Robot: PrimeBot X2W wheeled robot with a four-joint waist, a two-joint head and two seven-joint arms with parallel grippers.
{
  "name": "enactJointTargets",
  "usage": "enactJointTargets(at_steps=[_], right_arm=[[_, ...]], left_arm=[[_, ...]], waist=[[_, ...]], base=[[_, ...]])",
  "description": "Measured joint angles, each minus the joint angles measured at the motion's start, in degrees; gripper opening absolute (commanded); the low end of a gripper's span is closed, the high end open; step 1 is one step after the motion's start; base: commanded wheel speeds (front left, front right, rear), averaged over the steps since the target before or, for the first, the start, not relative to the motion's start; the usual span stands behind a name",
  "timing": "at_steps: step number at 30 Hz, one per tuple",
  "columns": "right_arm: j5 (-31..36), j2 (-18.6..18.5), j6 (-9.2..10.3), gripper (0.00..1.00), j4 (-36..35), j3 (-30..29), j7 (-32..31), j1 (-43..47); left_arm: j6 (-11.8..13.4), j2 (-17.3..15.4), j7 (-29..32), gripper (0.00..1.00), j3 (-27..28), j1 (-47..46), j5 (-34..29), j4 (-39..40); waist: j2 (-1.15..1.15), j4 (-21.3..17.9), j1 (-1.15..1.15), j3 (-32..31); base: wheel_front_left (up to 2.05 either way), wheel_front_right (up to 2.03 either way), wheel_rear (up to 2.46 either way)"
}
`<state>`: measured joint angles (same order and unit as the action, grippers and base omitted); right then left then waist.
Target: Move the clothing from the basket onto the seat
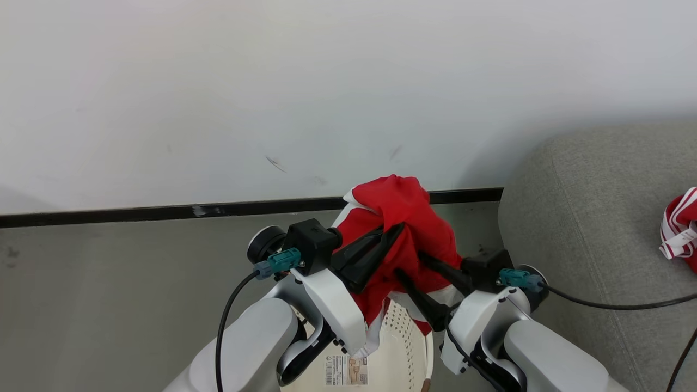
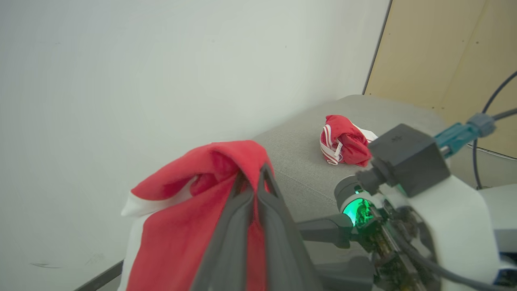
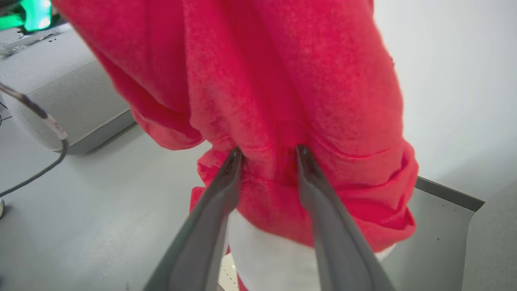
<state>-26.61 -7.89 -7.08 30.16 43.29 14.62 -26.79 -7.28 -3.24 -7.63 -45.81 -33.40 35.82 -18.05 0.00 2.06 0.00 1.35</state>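
Step in hand: carrying the second garment out of the basket.

The left pincer (image 1: 395, 231) is clamped together on a bunch of the red garment (image 1: 403, 212), holding it up in the air. In the left wrist view the fingers (image 2: 258, 210) meet with the cloth (image 2: 190, 226) draped over their tips. The cloth hangs down toward the basket (image 1: 403, 348), and its lower white-trimmed end reaches the basket's rim area. I can't tell if it is fully clear of the inside.

The right pincer (image 1: 408, 262) is apart, with its tips pressed into the lower part of the same garment. In the right wrist view (image 3: 270, 151) a fold of red fabric (image 3: 282, 81) sits between the two fingers. No firm pinch shows yet.

The other red garment (image 1: 680, 228) is already on the sofa (image 1: 588, 218), bunched up on the seat top well back from its rounded edge (image 2: 343, 141). The basket stands on the floor (image 1: 109, 283) just beside the sofa's rounded end, and its label sticker (image 1: 346, 370) is visible on the bottom. No other clothing is visible in it.

Judgement: about half done or more, with one piece placed and one in the air.

The next move likely needs the right pincer to close on that fold. The left pincer then lets go, and the right arm alone carries the garment right toward the seat. The risk is the hem snagging on the basket and dragging it.
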Motion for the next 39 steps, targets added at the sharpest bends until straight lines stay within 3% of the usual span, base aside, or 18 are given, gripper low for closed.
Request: enactJointTargets(at_steps=[1,6,7,8,12,22,30,32,33,35,36,37,38,39], right_arm=[[-0.1,0.2,0.00,1.00,0.2,0.0,0.0,-0.5],[-0.1,0.6,0.00,1.00,1.6,0.1,0.0,-2.1],[-0.2,0.6,0.00,0.85,2.1,0.2,0.0,-2.2],[-0.4,0.6,0.00,0.62,2.5,0.3,0.0,-2.3],[-1.1,0.7,0.00,0.00,3.8,0.6,0.0,-3.1],[-2.3,1.0,0.00,0.00,4.4,0.4,0.0,-3.5],[-2.7,-0.1,0.00,0.00,3.1,-4.6,0.0,-4.3],[-2.7,-0.7,0.00,0.00,2.3,-6.0,0.0,-4.3],[-2.7,-1.0,0.00,0.00,1.9,-6.7,0.0,-4.2],[-2.7,-1.3,0.00,0.00,1.6,-7.3,0.0,-4.2],[-2.6,-1.5,0.00,0.00,1.2,-7.9,0.0,-4.2],[-2.6,-1.7,0.00,0.00,0.9,-8.5,0.0,-4.2],[-2.5,-2.0,0.00,0.00,0.6,-9.1,0.0,-4.2],[-2.4,-2.4,0.00,0.00,0.2,-9.7,0.0,-4.2]], left_arm=[[0.0,0.0,0.0,0.00,0.0,0.0,0.0,0.2],[0.0,0.1,0.3,0.00,-0.4,0.0,0.3,0.6],[0.0,0.2,0.5,0.00,-0.5,0.0,0.4,0.7],[0.0,0.2,0.5,0.00,-0.5,0.0,0.4,0.7],[0.0,0.2,0.5,0.00,-0.6,0.0,0.5,1.0],[0.1,0.2,0.5,0.00,-0.6,0.0,0.8,1.3],[0.7,-1.2,0.6,0.00,-0.3,2.1,1.0,0.0],[0.7,-1.6,1.0,0.16,-0.3,2.6,1.0,-0.3],[0.9,-1.7,1.0,0.37,-0.3,2.7,1.0,-0.4],[1.0,-1.9,1.0,0.45,-0.3,2.7,1.0,-0.4],[1.1,-1.9,1.0,0.56,-0.2,2.7,1.0,-0.4],[1.1,-2.0,1.0,0.93,-0.2,2.7,1.0,-0.4],[1.1,-1.9,1.0,1.00,-0.1,2.7,1.0,-0.3],[1.1,-2.0,1.0,1.00,0.1,2.7,1.0,-0.3]], waist=[[0.00,0.0,0.00,0.1],[0.00,0.2,0.00,0.4],[0.00,0.2,0.00,0.4],[0.00,0.3,0.00,0.5],[0.00,0.5,0.00,0.5],[0.00,0.4,0.00,0.4],[0.00,0.0,0.00,0.3],[0.00,-0.1,0.00,0.2],[0.00,-0.2,0.00,0.2],[0.00,-0.2,0.00,0.2],[0.00,-0.3,0.00,0.2],[0.00,-0.3,0.00,0.2],[0.00,-0.4,0.00,0.2],[0.00,-0.4,0.00,0.2]], base=[[0.00,0.00,0.00],[0.00,0.00,0.00],[0.00,0.00,0.00],[0.00,0.00,0.00],[0.00,0.00,0.00],[0.00,0.00,0.00],[0.00,0.00,0.00],[0.00,0.00,0.00],[0.00,0.00,0.00],[0.00,0.00,0.00],[0.00,0.00,0.00],[0.00,0.00,0.00],[0.00,0.00,0.00],[0.00,0.00,0.00]])
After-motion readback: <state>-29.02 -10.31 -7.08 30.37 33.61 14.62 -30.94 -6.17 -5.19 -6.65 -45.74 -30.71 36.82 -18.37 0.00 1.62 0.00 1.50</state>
